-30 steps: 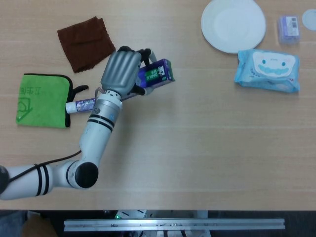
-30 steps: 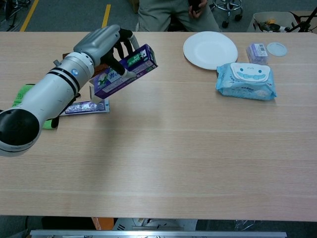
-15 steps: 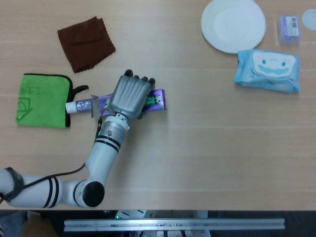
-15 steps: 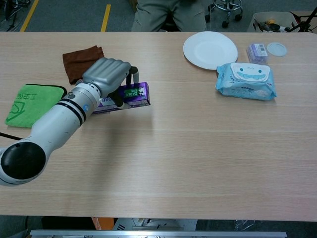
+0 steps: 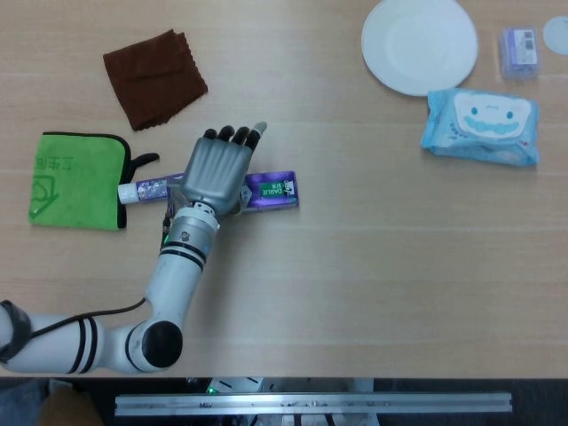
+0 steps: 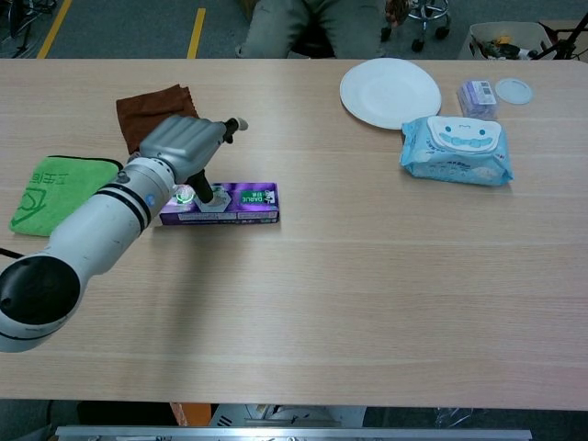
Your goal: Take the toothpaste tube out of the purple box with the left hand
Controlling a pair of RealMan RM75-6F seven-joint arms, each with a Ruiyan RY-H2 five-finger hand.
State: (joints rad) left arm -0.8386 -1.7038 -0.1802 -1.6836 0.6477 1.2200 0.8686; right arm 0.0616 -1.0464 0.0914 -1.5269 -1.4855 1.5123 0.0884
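Observation:
The purple box (image 5: pixel 272 191) lies flat on the table, also seen in the chest view (image 6: pixel 246 203). My left hand (image 5: pixel 216 170) hovers over its left end with the fingers stretched out and apart, holding nothing. In the chest view the left hand (image 6: pixel 179 147) has its thumb pointing down at the box top. The toothpaste tube (image 5: pixel 149 188), white-capped, lies on the table left of the box, its cap end by the green cloth. My arm hides the tube in the chest view. The right hand appears in neither view.
A green cloth (image 5: pixel 75 177) lies at the far left and a brown cloth (image 5: pixel 155 75) behind it. At the back right are a white plate (image 5: pixel 419 43), a blue wipes pack (image 5: pixel 482 126) and a small purple container (image 5: pixel 519 51).
The left hand brought the purple box down from the air onto the table, let go of it and spread its fingers. The tube stayed by the green cloth.

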